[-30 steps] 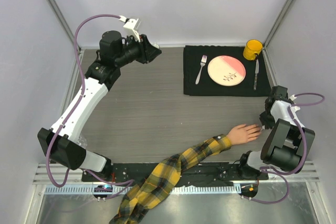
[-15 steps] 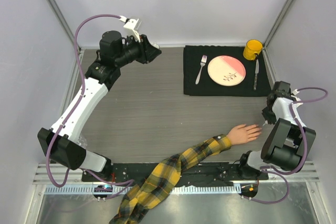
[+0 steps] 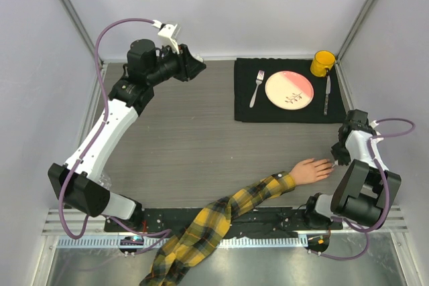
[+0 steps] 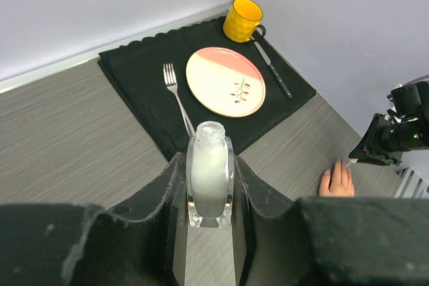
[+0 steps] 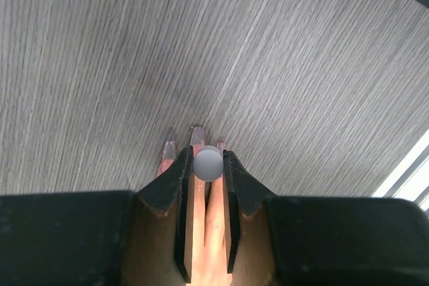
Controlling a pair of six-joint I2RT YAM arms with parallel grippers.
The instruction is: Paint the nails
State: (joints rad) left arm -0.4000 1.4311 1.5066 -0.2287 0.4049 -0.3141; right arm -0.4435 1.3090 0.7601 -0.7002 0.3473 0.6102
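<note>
A peach mannequin hand [image 3: 312,170] in a yellow-and-black plaid sleeve [image 3: 221,216] lies flat near the table's front right. My right gripper [image 3: 337,154] hovers at its fingertips. In the right wrist view the right gripper [image 5: 208,163] is shut on a round pale brush cap [image 5: 208,163], seen end-on, directly above the fingers [image 5: 213,232]. The nails [image 5: 196,132] poke out just beyond the jaws. My left gripper [image 3: 194,66] is raised near the back middle. In its wrist view the left gripper [image 4: 209,185] is shut on a small clear uncapped bottle [image 4: 209,172], held upright.
A black placemat [image 3: 248,108] at the back right carries a pink-and-cream plate [image 3: 289,89], a fork [image 3: 257,88], a knife [image 3: 326,95] and a yellow mug [image 3: 322,63]. Grey walls and metal rails close in the table on both sides.
The right gripper drew slightly away from the fingertips half a second ago and has come back over them. The left arm and bottle have not moved.
</note>
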